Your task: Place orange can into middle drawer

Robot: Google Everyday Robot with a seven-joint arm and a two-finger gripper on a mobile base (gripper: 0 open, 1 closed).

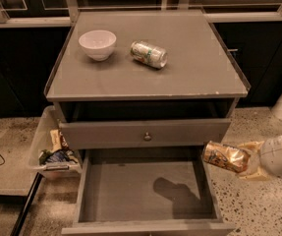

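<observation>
Two cans: one silver-and-green can [149, 54] lying near the worktop's back centre, and one orange can [226, 156] clasped in the single gripper [244, 160] out past the front right corner. One white bowl [97, 44] sits toward the back left corner. Below the front edge are one closed drawer front [145, 132] and one open middle drawer [123, 191]. One plastic bin [44, 141] stands below the left edge.

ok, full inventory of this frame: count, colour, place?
cabinet: 1, grey, centre of view
bowl: 1, white, cabinet top, back left
silver-and-green can: 1, on its side on the cabinet top, right of the bowl
drawer front: 1, grey with round knob, below the top
middle drawer: 1, grey, pulled open, floor bare
orange can: 1, golden-orange, held sideways at the drawer's right edge
bin: 1, clear plastic, floor left of cabinet, packets inside
gripper: 1, pale, right of the drawer, shut on the orange can
</observation>
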